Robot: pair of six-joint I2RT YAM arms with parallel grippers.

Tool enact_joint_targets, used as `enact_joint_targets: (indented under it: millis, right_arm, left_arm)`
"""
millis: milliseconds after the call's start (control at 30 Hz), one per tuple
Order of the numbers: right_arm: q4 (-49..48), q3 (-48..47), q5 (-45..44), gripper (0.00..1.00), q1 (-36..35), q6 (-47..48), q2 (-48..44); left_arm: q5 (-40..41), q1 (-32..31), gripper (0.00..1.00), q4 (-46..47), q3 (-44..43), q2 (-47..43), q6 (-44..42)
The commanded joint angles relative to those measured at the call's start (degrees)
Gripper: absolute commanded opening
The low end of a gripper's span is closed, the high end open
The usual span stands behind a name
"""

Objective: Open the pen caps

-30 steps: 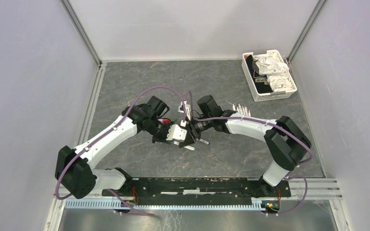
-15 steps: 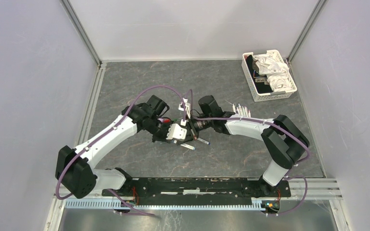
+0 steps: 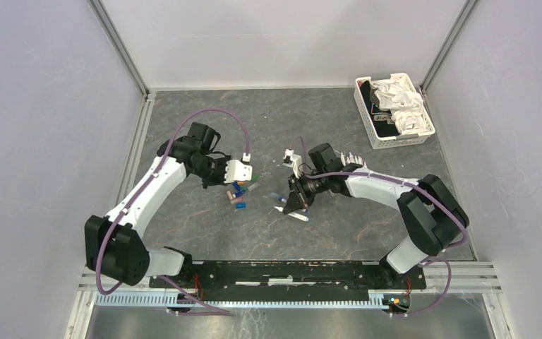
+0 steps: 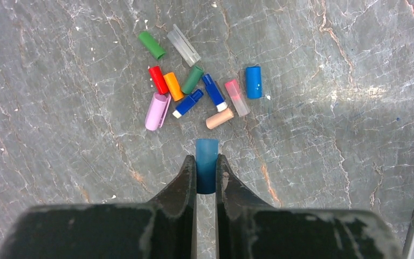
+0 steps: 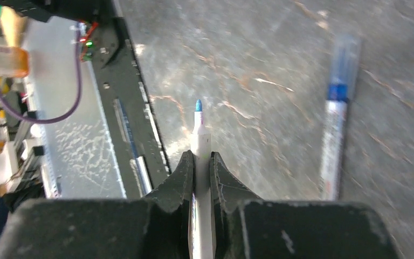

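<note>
1 blue cap (image 4: 206,152) in l gripper (image 4: 206,162)

A cap (image 4: 206,155) sits between the jaws of the left gripper (image 4: 206,168), loose caps (image 4: 194,91) on the table (image 4: 329,135) just ahead of them; a pen (image 5: 199,135) sits between those of the right gripper (image 5: 199,162), a second pen (image 5: 334,127) lying to their right.

Twelve pen caps (image 4: 192,79) by my count in the left wrist view: two green caps (image 4: 151,45), two dark blue caps (image 4: 214,91) with white ends, and one each of red cap (image 4: 158,79), orange cap (image 4: 173,86), lilac cap (image 4: 157,111), pink cap (image 4: 237,97), peach cap (image 4: 219,118), bright blue cap (image 4: 253,82), clear cap (image 4: 183,52) and teal-blue cap (image 4: 206,162). My right wrist view shows one uncapped pen (image 5: 199,143) and one capped pen (image 5: 331,135). Overhead I see one white slotted basket (image 3: 404,140), two arms (image 3: 148,191), and a bunch of white pens (image 3: 353,159) too small to count.
</note>
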State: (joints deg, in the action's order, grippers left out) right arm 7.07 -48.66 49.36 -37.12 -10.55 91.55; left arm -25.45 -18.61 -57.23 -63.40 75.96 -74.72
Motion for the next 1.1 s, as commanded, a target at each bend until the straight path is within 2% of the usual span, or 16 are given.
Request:
enact_joint_targets:
  millis: [0,67,200,367,500,833,933,1067]
  right_arm:
    - [6.1,-1.7,-12.0,0.0,3.0,3.0,-4.4]
    - [7.8,-2.7,-21.6,0.0,5.0,2.3,-5.1]
    - [8.0,-3.0,-42.0,0.0,7.5,0.6,-6.4]
    - [5.1,-2.5,-54.9,0.0,9.6,-0.4,-5.1]
    - [3.1,-3.0,-57.5,0.0,11.1,-0.3,-2.7]
    - [1.1,-2.8,-59.7,0.0,12.9,0.6,1.9]
    - [0.8,-2.3,-59.5,0.12,13.0,0.1,1.4]
    - [-1.3,-0.8,-56.8,0.26,13.0,0.5,-1.0]
  left_arm:
    - [-4.6,-0.4,0.02,4.1,2.2,-0.7,1.3]
    - [-6.9,-1.5,0.02,7.3,4.2,-0.1,4.7]
    - [-3.9,-6.9,0.02,15.8,8.9,1.8,11.3]
    - [-0.1,-9.1,0.02,20.9,9.5,7.6,14.5]
    - [3.3,-9.2,0.02,24.5,9.9,10.6,16.4]
    - [2.1,-10.5,0.32,25.5,10.0,13.2,18.8]
    - [1.4,-10.5,0.36,24.7,9.2,13.0,19.2]
    - [1.4,-10.5,0.36,22.7,6.2,12.3,20.9]
